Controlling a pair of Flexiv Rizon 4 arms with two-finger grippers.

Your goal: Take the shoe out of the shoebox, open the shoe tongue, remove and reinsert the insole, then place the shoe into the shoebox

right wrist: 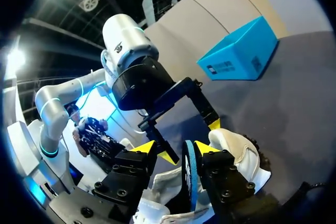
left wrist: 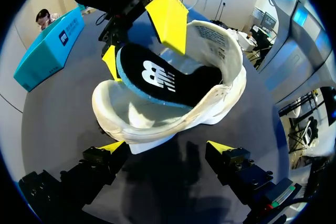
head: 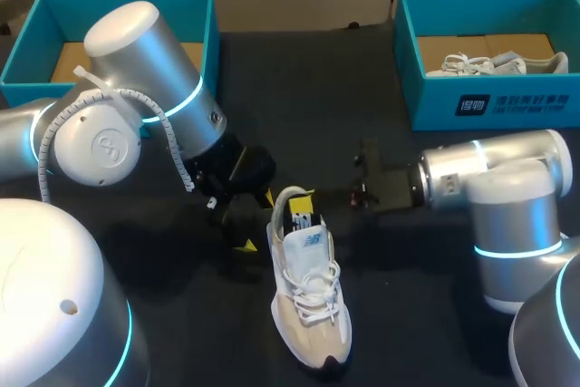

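Note:
A white and beige shoe [head: 308, 301] lies on the dark table, toe toward the front edge. Its black insole [left wrist: 157, 77] with a blue rim sits partly in the heel opening, tilted upward. My right gripper [left wrist: 140, 43] reaches in from the right and stands open around the insole's raised end. The insole [right wrist: 189, 177] leans on one finger with a gap to the other. My left gripper [left wrist: 167, 148] is wide open just left of the shoe's heel [left wrist: 152, 137], holding nothing. In the head view the right gripper [head: 304, 201] and the left gripper [head: 256, 221] meet at the heel.
A teal shoebox [head: 489, 101] at the back right holds another white shoe [head: 489, 62]. A second teal box [head: 118, 2] stands at the back left, partly behind my left arm. Dark tabletop surrounds the shoe in front.

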